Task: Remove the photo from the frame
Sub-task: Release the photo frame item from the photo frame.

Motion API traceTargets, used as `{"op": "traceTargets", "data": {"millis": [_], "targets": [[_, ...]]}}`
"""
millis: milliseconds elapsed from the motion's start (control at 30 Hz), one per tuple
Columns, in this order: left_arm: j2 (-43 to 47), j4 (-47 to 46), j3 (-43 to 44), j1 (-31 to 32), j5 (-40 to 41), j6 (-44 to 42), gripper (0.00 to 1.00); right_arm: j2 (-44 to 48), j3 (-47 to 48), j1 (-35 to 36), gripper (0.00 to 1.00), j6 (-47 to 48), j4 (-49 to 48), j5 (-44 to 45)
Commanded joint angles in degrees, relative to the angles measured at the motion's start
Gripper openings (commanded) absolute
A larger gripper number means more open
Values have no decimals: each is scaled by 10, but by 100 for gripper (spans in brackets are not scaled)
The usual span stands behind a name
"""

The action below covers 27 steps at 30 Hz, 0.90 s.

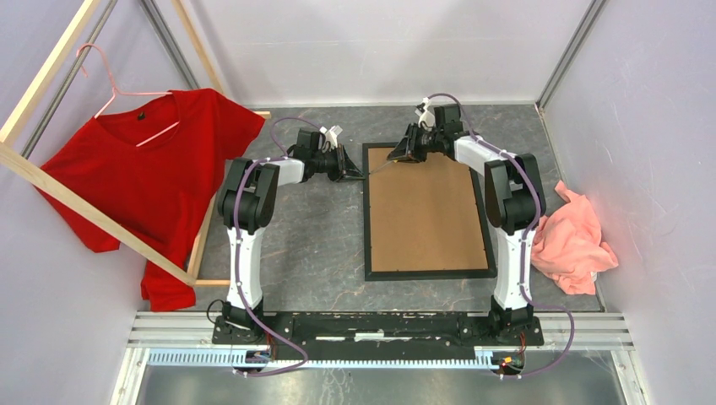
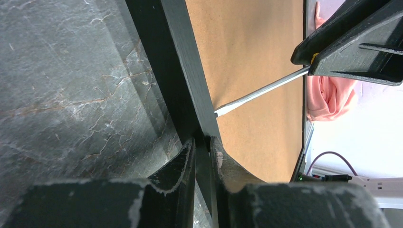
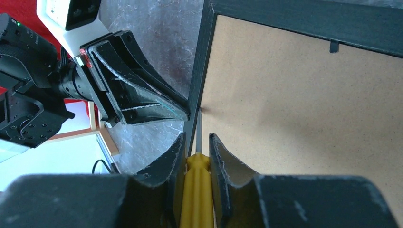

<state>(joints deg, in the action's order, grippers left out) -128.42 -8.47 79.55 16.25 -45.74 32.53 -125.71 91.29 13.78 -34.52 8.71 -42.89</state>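
Frame [image 1: 429, 272] lies on bench [image 1: 312, 240], backing [image 1: 426, 211] up; photo unseen, presumably beneath. Left tool [image 2: 203, 143] pinches frame's left rail, likely steadying it. Right tool [image 3: 197, 142] clamps screwdriver [image 3: 196, 187], tip at rail's inner edge, likely to lever backing free.

The bench [image 1: 312, 253] is a dark grey slab with a marbled stone look and pale veins running through it. Plain pale walls [image 1: 380, 42] box it in on three sides, with a faint lilac tint, and slim metal poles [image 1: 572, 55] run up the back corners. On the left a pale wooden rack [image 1: 127, 236] leans across, with a red t-shirt [image 1: 160, 169] hanging off a pink hanger [image 1: 116, 89]. Over by the right wall there's a crumpled salmon-pink cloth [image 1: 574, 240] lying on the bench. A silver aluminium rail [image 1: 169, 325] runs along the near edge. The light is soft and even, with no hard shadows.
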Motion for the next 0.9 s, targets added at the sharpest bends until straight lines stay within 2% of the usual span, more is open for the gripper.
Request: {"op": "traceTargets", "data": {"millis": [0,100,200,500,867], "targets": [[-17,28,0,37,47,-5,20,9,-31,84,0,-45,-21,-30],[-15,28,-2,37,54,-2,20,38,-84,92,0,-101,-74,-29],[-15,28,-5,38,60,4,20,60,-83,108,0,-99,-66,1],[-7,29,-9,38,68,5,20,47,-15,167,0,-63,-7,78],[-11,28,-11,39,66,8,20,61,21,199,0,-41,31,171]]}}
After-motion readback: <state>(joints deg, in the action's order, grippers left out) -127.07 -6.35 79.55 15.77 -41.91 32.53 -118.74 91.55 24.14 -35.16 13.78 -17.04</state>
